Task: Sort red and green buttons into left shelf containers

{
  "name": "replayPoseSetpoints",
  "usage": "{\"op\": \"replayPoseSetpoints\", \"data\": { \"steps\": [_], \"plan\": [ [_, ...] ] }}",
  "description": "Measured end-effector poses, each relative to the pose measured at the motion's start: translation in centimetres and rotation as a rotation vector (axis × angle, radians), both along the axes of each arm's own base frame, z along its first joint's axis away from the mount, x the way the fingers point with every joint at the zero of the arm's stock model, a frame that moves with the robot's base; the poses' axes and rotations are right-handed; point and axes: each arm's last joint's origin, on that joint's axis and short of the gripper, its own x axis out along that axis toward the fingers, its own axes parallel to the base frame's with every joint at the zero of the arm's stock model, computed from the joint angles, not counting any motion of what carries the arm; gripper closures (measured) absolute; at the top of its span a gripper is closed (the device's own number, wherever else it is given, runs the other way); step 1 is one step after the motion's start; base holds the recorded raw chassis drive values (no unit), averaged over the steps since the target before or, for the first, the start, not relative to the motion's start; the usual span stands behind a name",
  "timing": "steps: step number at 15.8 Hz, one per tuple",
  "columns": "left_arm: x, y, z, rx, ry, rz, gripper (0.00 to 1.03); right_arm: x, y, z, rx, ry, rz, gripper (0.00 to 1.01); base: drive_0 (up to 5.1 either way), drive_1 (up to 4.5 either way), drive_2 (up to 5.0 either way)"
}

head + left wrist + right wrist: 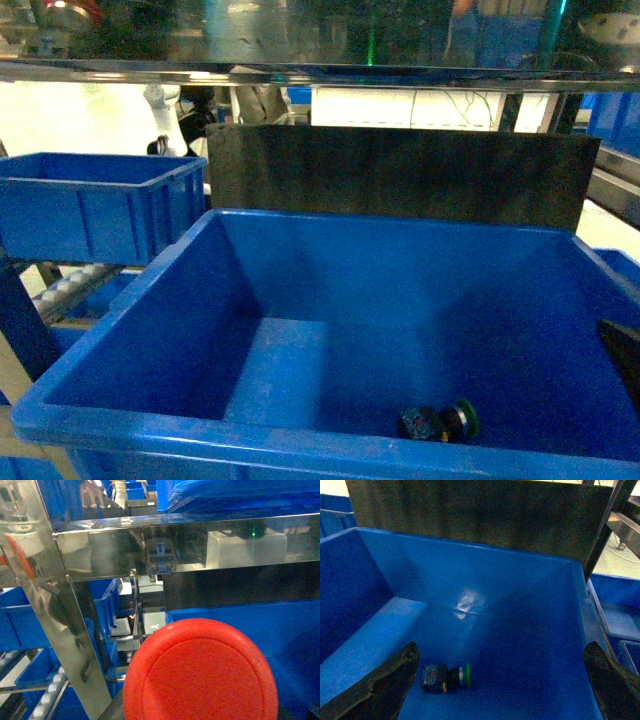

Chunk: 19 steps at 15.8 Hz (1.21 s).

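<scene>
Lying unlabelled: green button [440,422], blue bin [150,290].

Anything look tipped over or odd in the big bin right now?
The green-capped push button lies on its side on the floor of the large blue plastic bin, not upright. Nothing spilled or damaged shows.

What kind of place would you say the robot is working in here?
Probably a factory or warehouse parts-sorting station: deep blue plastic bins on a steel-framed shelf rack, roller tracks beneath, and an industrial green push button lying in one bin.
</scene>
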Motion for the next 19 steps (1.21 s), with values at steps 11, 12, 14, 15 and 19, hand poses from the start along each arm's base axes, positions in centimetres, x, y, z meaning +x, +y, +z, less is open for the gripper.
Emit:
{"op": "replayPoseSetpoints", "data": {
  "steps": [11,12,14,15,19],
  "plan": [
    [0.0,0.0,0.0,0.0,0.0,-0.001,0.79,-10.3,-5.3,5.2,0.02,-0.227,-0.148,0.03,0.0,0.0,0.0],
    [0.0,0.0,0.0,0.0,0.0,0.0,0.79,-10.2,-5.3,5.0,0.012,-0.217,-0.134,0.03,0.0,0.0,0.0],
    [0.0,0.0,0.0,0.0,0.0,0.0,0.79,-10.2,-5.3,5.0,0.004,-0.222,-0.132,0.03,0.0,0.0,0.0],
    [0.0,0.0,0.0,0.0,0.0,0.0,0.79,-10.2,-5.3,5.0,0.004,-0.222,-0.132,0.03,0.0,0.0,0.0],
    [0.1,-1.1,-1.6,0.007,0.057,-0.07,0.79,-10.2,-5.3,5.0,0.003,-0.222,-0.132,0.03,0.0,0.0,0.0]
  ]
}}
